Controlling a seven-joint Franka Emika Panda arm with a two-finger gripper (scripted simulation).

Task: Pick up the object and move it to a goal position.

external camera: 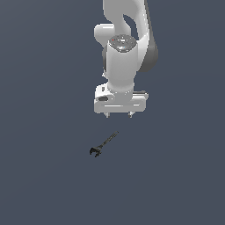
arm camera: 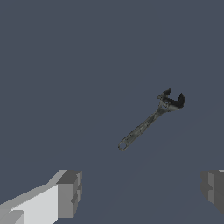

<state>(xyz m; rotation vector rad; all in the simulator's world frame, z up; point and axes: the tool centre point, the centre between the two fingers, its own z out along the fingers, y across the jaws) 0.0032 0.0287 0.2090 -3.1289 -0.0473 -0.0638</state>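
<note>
Gripper [external camera: 119, 115] hangs with fingers spread wide apart, holding nothing, and the wrench [external camera: 103, 145] lies flat just below it, untouched.

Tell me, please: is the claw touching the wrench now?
Apart. In the wrist view the wrench lies on the floor beyond the open claw, with bare floor between it and both fingers.

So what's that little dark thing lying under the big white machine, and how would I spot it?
Find the white arm's claw in the exterior view; it hangs open above a plain grey floor. Just below it, apart from it, lies a small wrench. It is the only loose object: thin, dark, with a straight handle and a forked end.
</note>
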